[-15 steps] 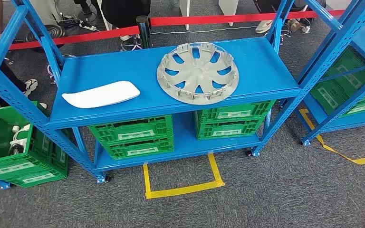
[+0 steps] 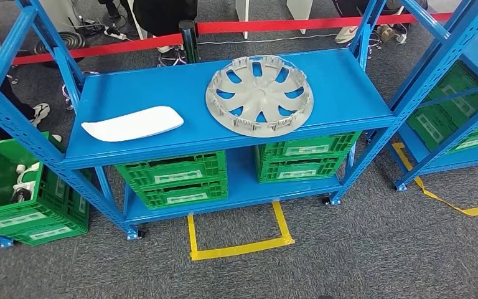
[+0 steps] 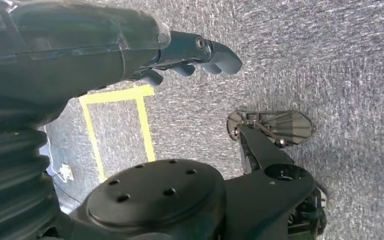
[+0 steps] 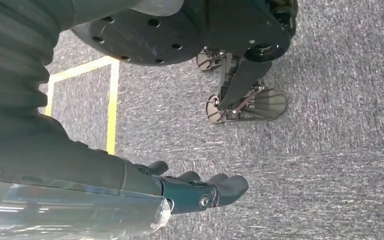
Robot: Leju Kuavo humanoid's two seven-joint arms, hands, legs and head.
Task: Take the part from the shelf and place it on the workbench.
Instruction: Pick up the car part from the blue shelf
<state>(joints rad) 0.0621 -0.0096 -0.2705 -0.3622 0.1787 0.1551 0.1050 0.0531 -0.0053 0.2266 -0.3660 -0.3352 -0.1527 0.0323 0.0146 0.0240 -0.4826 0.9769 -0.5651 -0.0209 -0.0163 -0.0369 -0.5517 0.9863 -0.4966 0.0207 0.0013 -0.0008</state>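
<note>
A grey wheel cover (image 2: 259,94) lies flat on the right half of the blue shelf's top board (image 2: 162,93). A white curved panel (image 2: 133,123) lies on the left half, near the front edge. My left hand (image 3: 190,55) hangs over the grey carpet with its fingers stretched out and nothing in them. My right hand (image 4: 195,187) hangs the same way over the carpet, holding nothing. Both hands are well away from the shelf.
Green crates (image 2: 173,177) (image 2: 302,158) fill the lower board. Another green crate (image 2: 18,199) stands at the left, and a second blue rack (image 2: 460,106) at the right. Yellow tape (image 2: 236,249) marks a square on the carpet before the shelf. A red barrier (image 2: 274,25) and people's feet are behind.
The shelf and both parts have not moved. A person at the far left edge has shifted slightly.
</note>
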